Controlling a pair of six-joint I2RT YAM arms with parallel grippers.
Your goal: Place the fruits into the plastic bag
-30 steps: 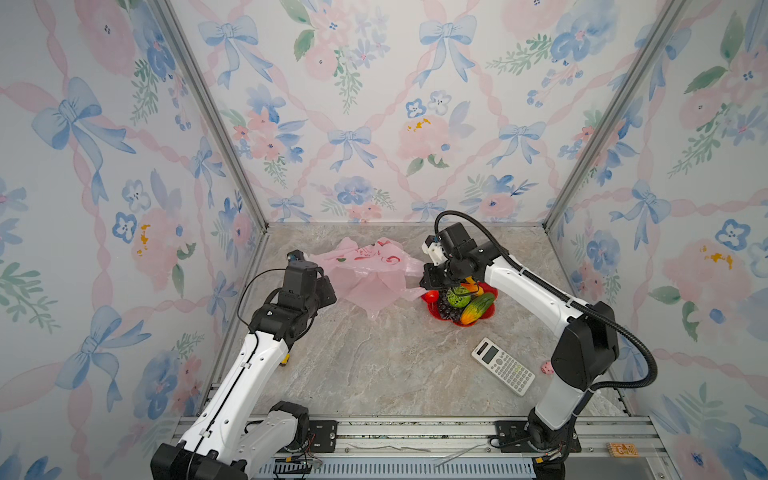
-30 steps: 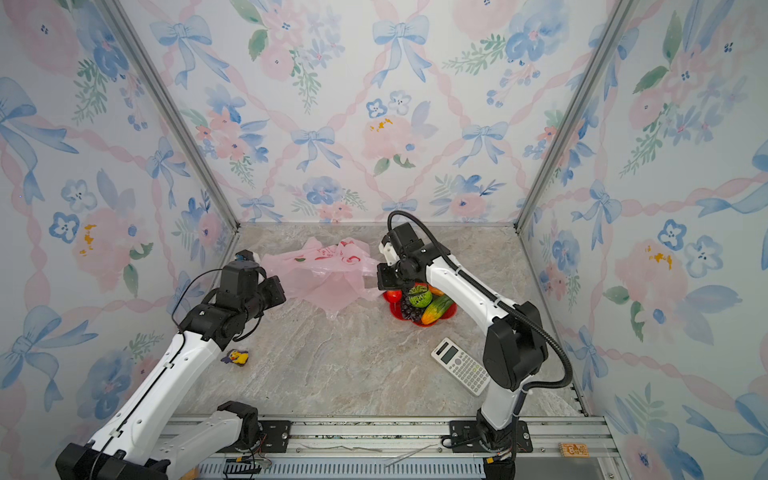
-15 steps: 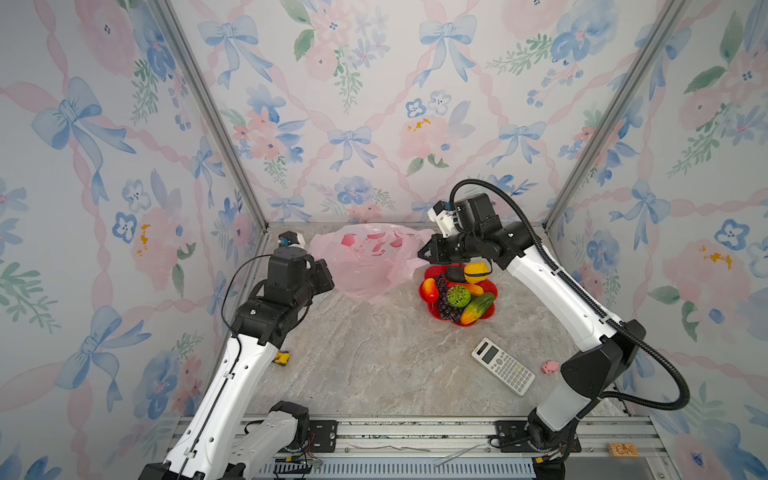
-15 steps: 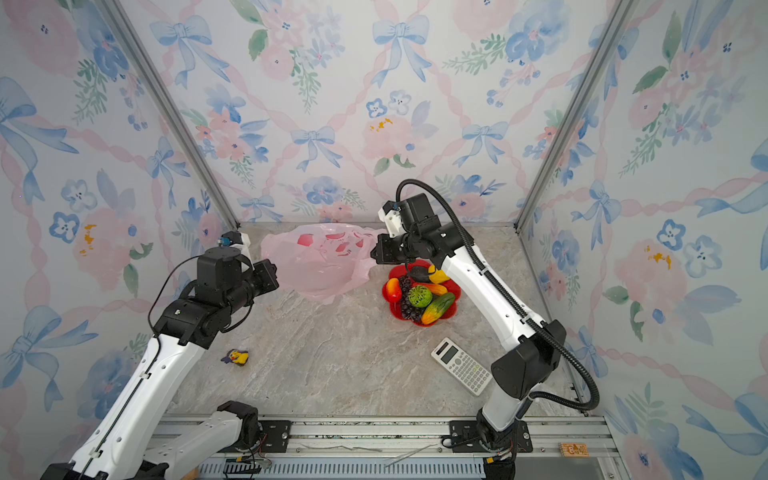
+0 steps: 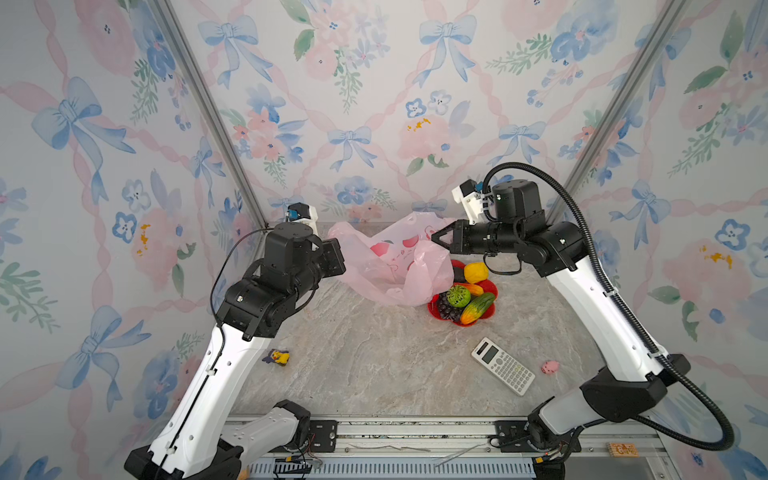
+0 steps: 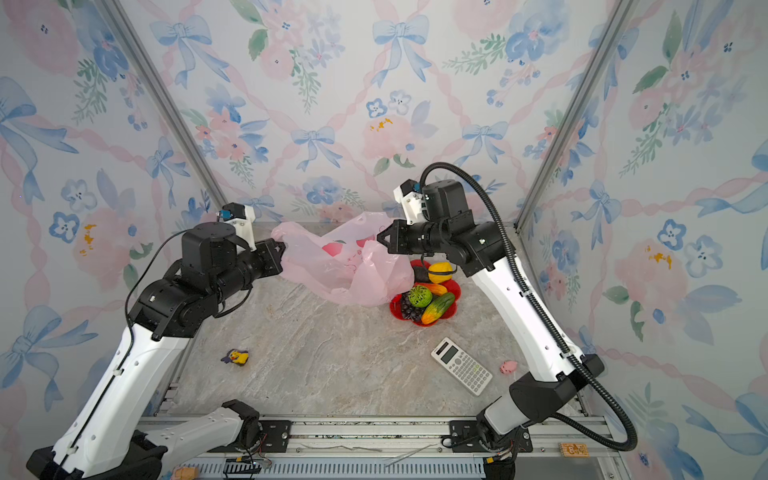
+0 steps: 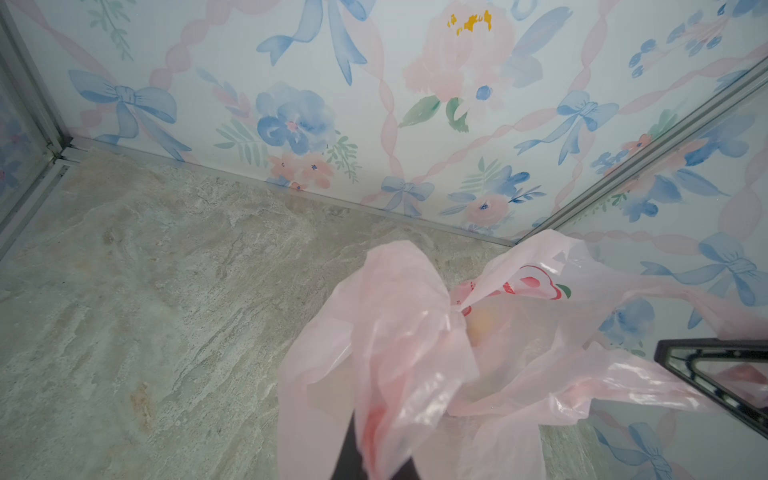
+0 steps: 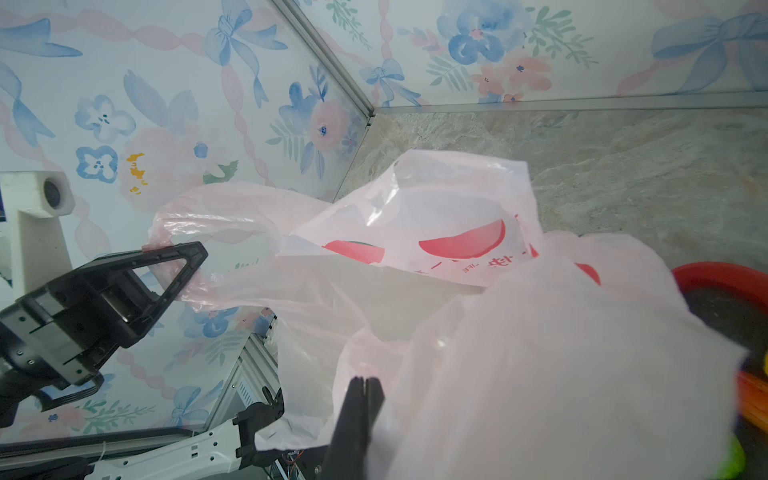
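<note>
Both arms have risen, stretching the plastic bag (image 6: 347,270) between them: left gripper (image 6: 282,248) and right gripper (image 6: 380,240) each clamp a handle; fruits (image 6: 428,296) lie on the red plate (image 6: 456,290) under its drooping edge.

Floral-papered walls (image 5: 374,104), marbled floor (image 5: 374,365).

The plastic bag (image 6: 345,266) hangs between left hand (image 6: 279,248) and right hand (image 6: 380,240), beside fruits (image 6: 428,297) on plate (image 6: 455,291)

Red printed characters on the plastic bag (image 8: 457,195), seen reversed through the film, not legible, calculator (image 5: 503,371) key markings too small to read, orange tag (image 5: 622,449) on the front rail (image 5: 415,432) print unreadable
</note>
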